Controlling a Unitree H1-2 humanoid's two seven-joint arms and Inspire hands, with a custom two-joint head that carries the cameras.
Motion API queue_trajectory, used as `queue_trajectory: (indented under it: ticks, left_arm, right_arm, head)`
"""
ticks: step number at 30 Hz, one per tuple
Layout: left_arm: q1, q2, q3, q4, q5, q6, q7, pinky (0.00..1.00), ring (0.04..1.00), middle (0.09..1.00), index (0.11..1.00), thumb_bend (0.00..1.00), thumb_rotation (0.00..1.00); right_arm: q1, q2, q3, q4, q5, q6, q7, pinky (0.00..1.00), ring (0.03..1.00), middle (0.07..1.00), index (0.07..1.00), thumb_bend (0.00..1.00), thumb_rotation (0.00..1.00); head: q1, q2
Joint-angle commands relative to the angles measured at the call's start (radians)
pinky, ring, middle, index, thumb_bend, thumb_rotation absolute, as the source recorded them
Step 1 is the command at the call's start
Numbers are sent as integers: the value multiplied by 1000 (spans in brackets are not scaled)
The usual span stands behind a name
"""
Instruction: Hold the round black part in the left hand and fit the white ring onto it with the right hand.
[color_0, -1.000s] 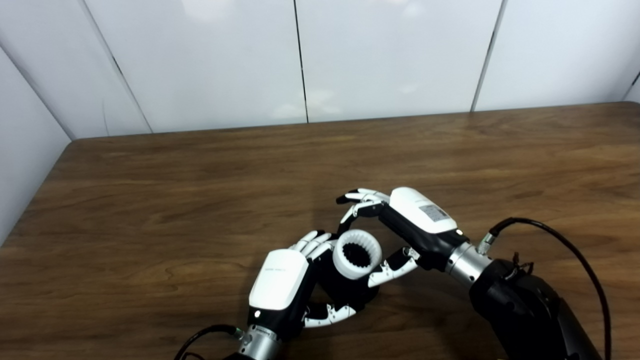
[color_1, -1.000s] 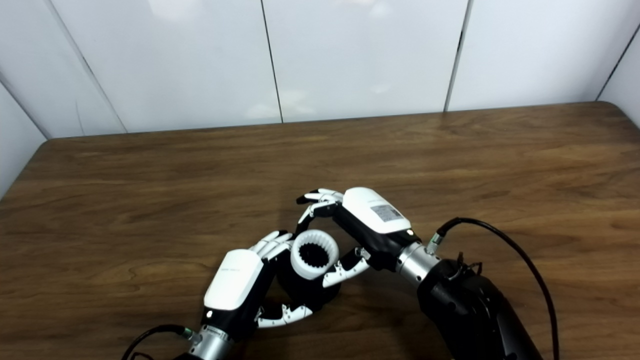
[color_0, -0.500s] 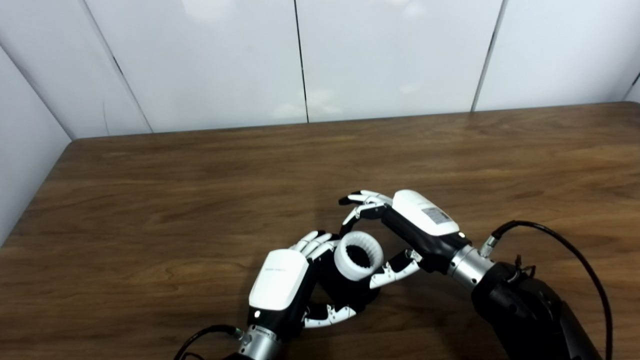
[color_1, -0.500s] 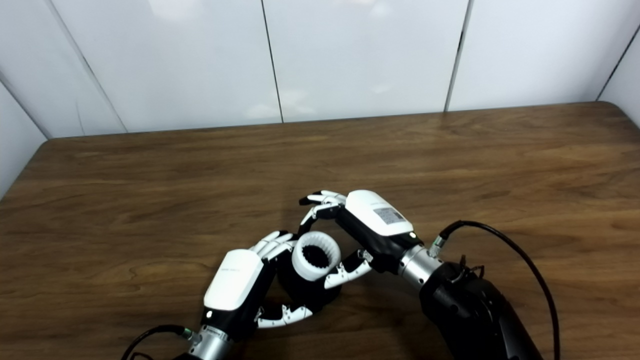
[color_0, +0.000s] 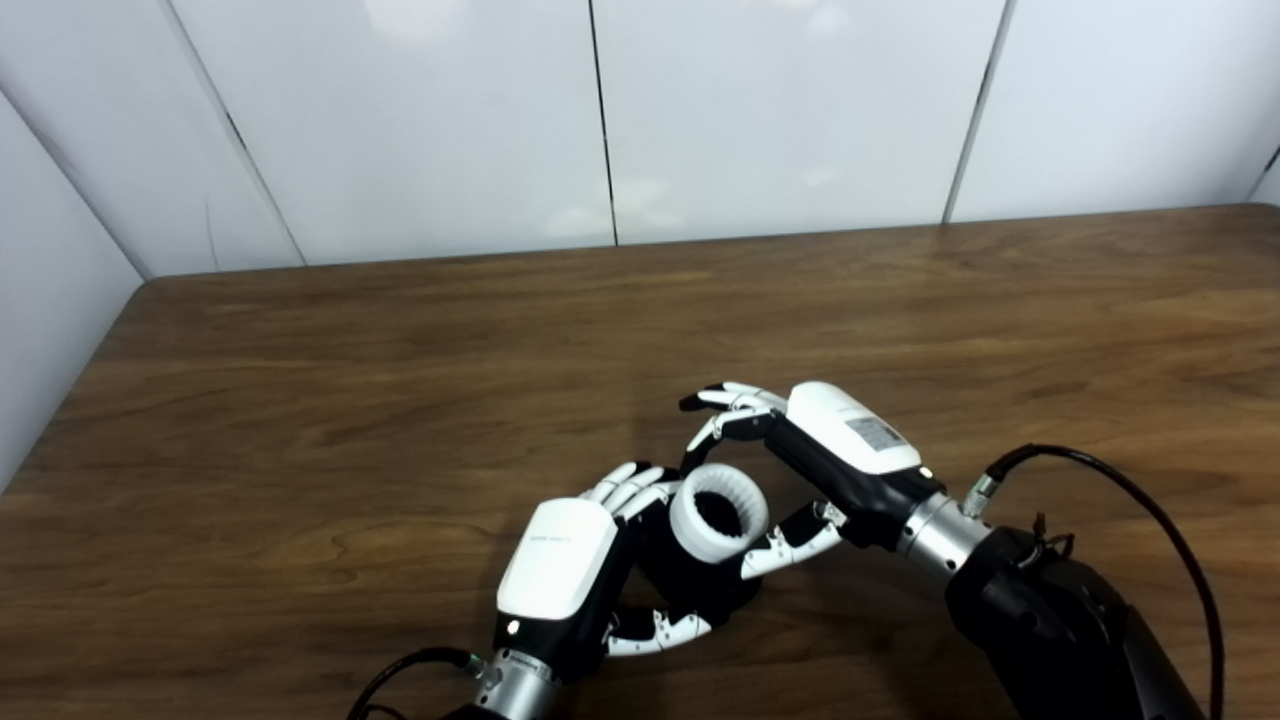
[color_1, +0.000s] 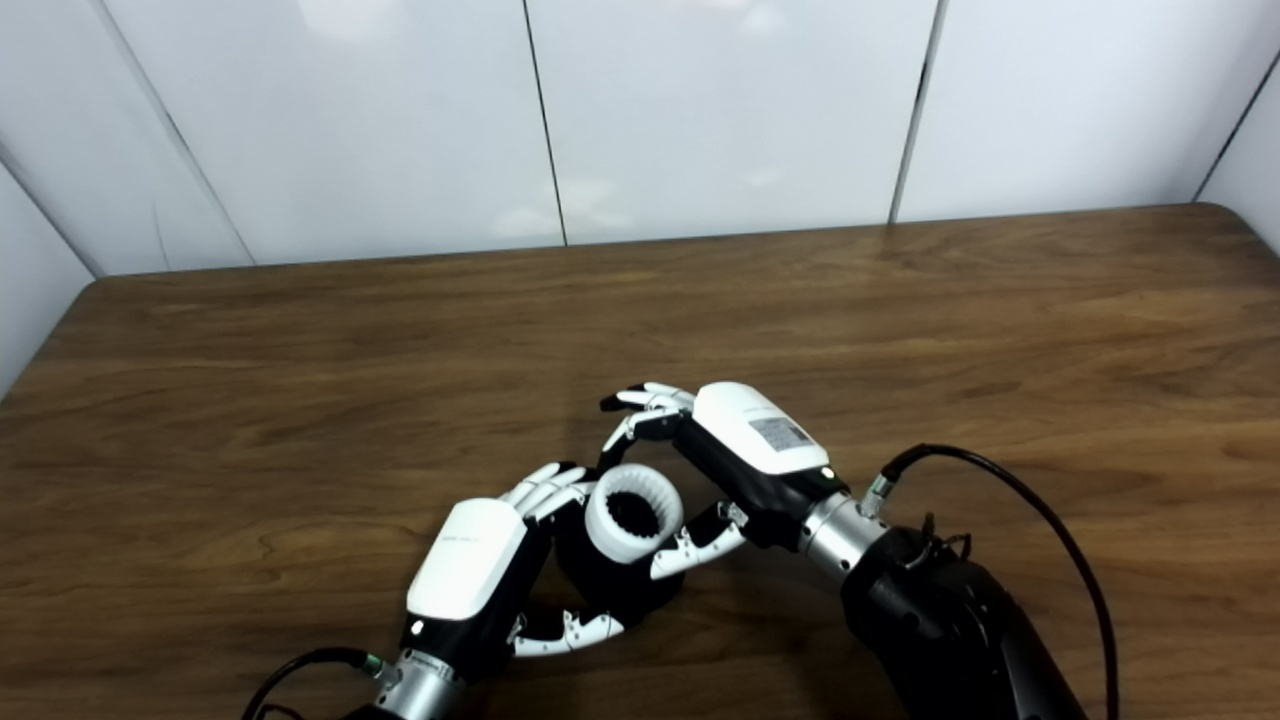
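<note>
Since the earlier frame my right hand (color_0: 800, 470) had drifted slightly toward the surface's right edge, fingers still pinching the white ring (color_0: 718, 498). The ring sat on the round black part (color_0: 690, 575), gripped by my left hand (color_0: 580, 570) near the front edge; it seemed nearly seated.

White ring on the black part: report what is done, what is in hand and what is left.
Done: the left hand holds the round black part above the wooden table, and the white ring sits on top of it. In hand: the right hand has thumb and fingers around the ring. Left: whether the ring is fully seated cannot be told; the right hand has not let go.
</note>
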Motion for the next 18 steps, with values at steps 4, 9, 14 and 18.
queue_trajectory:
  ticks: [4,9,14,18]
  left_arm:
    - [5,1,7,-6,4,3,-6,740,902,871,756,728,392]
    - [4,2,9,-11,8,8,-17,740,905,873,758,727,390]
    - [3,2,9,-13,8,5,-15,737,903,869,756,728,393]
    - [2,2,10,-9,5,2,-12,732,898,865,753,732,391]
  right_arm:
    - [-13,-12,-3,-42,5,-9,9,794,914,867,495,522,161]
    - [-8,-11,-4,-40,10,-3,9,804,921,870,495,522,160]
    - [-7,-13,0,-36,-1,-4,8,799,921,870,495,522,159]
    - [-5,-15,2,-32,-3,-8,7,796,922,870,495,522,159]
  head:
    - [1,0]
    - [1,2]
    - [-1,6]
    - [-1,5]
